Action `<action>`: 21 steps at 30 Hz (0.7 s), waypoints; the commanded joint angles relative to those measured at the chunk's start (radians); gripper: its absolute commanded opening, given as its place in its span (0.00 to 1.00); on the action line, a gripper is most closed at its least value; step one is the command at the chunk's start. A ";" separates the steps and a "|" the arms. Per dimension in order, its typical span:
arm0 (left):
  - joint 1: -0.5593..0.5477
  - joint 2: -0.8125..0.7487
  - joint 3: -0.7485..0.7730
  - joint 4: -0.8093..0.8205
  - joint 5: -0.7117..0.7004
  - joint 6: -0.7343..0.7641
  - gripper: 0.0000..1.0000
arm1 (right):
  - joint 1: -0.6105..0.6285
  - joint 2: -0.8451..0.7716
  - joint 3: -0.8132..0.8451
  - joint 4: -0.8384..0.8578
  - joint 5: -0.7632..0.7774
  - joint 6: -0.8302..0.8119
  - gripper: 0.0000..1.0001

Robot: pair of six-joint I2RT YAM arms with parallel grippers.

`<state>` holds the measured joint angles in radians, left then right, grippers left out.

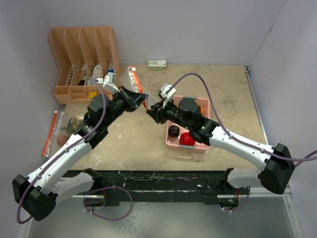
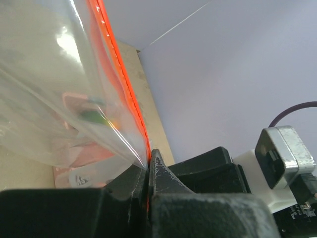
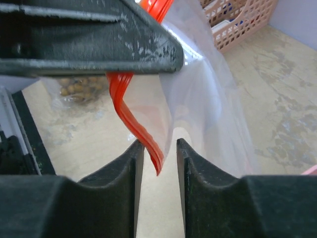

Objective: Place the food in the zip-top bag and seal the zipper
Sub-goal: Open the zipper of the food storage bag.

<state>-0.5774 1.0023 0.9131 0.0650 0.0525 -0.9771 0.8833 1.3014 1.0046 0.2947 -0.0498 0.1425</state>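
Beige tabletop [image 1: 233, 99], frame centre: left gripper [image 2: 147, 171] pinches the orange zipper [image 3: 133, 119] of the zip-top bag [image 2: 49, 74]; right gripper [image 3: 159, 158] sits narrowly parted around the loose end. Red apple [image 1: 186, 139] lies in the pink basket [image 1: 171, 145], lower centre; close squarely on the strip, without twisting.

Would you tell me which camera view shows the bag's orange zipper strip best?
The left wrist view: the zipper strip runs long down to the left tool, shut on it. The right wrist view shows only its curled end inside the open right tool; the top view, a sliver.
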 commanded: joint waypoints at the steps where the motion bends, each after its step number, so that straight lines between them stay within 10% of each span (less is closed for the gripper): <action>1: -0.001 -0.025 0.042 0.020 0.013 0.011 0.00 | 0.002 -0.060 -0.021 0.028 -0.012 0.008 0.22; 3: 0.000 -0.032 0.031 0.024 0.012 0.010 0.00 | 0.002 -0.070 -0.016 0.021 -0.043 0.004 0.00; 21: 0.000 -0.104 0.007 -0.172 0.060 0.254 0.15 | -0.038 -0.168 0.033 -0.104 -0.165 0.054 0.00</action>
<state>-0.5774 0.9348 0.9142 -0.0334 0.0830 -0.8371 0.8703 1.2076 0.9829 0.1890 -0.1810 0.1669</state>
